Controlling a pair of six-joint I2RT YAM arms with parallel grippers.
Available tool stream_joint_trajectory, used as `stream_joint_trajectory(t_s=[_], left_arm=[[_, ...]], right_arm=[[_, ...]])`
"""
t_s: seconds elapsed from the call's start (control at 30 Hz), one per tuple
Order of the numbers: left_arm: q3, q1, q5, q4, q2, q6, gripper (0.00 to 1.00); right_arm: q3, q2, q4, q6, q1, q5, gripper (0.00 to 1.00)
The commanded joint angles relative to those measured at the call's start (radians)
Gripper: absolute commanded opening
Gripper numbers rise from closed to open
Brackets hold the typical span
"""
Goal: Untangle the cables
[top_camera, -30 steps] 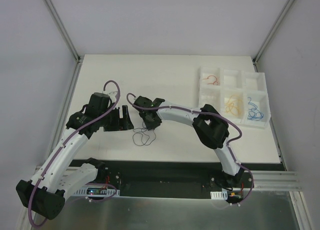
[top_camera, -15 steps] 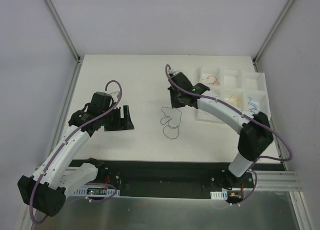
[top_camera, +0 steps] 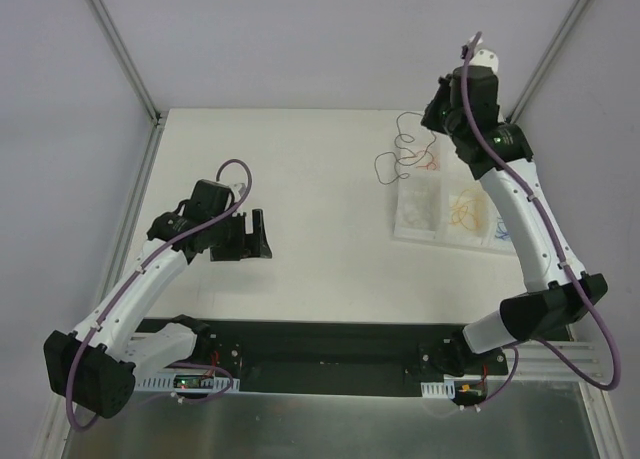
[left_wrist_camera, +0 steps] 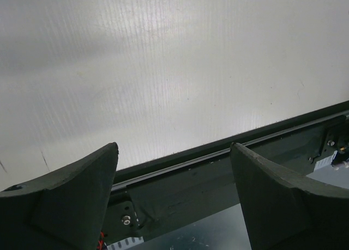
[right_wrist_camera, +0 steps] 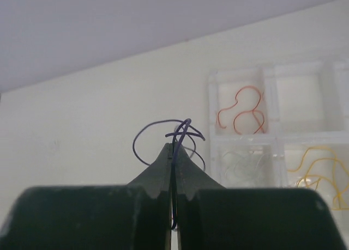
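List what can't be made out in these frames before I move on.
Top view: the right arm covers the tray's right-hand compartments, so their contents are largely hidden.
Right wrist view: the yellow cable is cut off by the right edge. The dark cable is too thin to count its strands, and the right gripper hides its lower end.
Left wrist view: the left gripper has no cables in view.

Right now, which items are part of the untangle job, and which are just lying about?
Job: dark cable, pinched in the right arm's jaws; red cable, yellow cable and blue cable, sorted in the tray.
Lying about: left arm, jaws open, empty; purple arm cables; table.
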Motion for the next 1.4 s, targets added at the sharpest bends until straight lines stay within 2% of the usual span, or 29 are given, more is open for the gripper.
stream_joint_trajectory(t_s=[0.0, 0.2, 0.43, 0.63, 0.87, 1.07, 1.37], left_arm=[[0.001, 0.000, -0.036, 0.015, 0.018, -0.028, 0.87], [0.034, 0.000, -0.046, 0.028, 0.078, -0.028, 0.95], [0.157, 0.000, -0.017, 0.037, 0.228, 0.011, 0.94], [0.252, 0.000, 0.019, 0.051, 0.366, 0.044, 0.92], [0.360, 0.002, 0.046, 0.051, 0.477, 0.084, 0.91], [0.378, 0.006, 0.067, 0.051, 0.521, 0.089, 0.90], [0.332, 0.006, 0.087, 0.052, 0.503, 0.066, 0.89]], right_arm=[[0.166, 0.039, 0.033, -0.001, -0.073, 0.052, 0.00], [0.332, 0.145, 0.033, -0.036, -0.164, 0.060, 0.00], [0.355, 0.220, 0.041, -0.010, -0.314, 0.018, 0.00], [0.292, 0.298, 0.062, 0.043, -0.402, -0.058, 0.00], [0.216, 0.361, 0.062, 0.036, -0.451, -0.065, 0.01], [0.111, 0.369, 0.082, 0.017, -0.473, -0.071, 0.00], [0.032, 0.404, 0.043, 0.048, -0.486, -0.160, 0.00]])
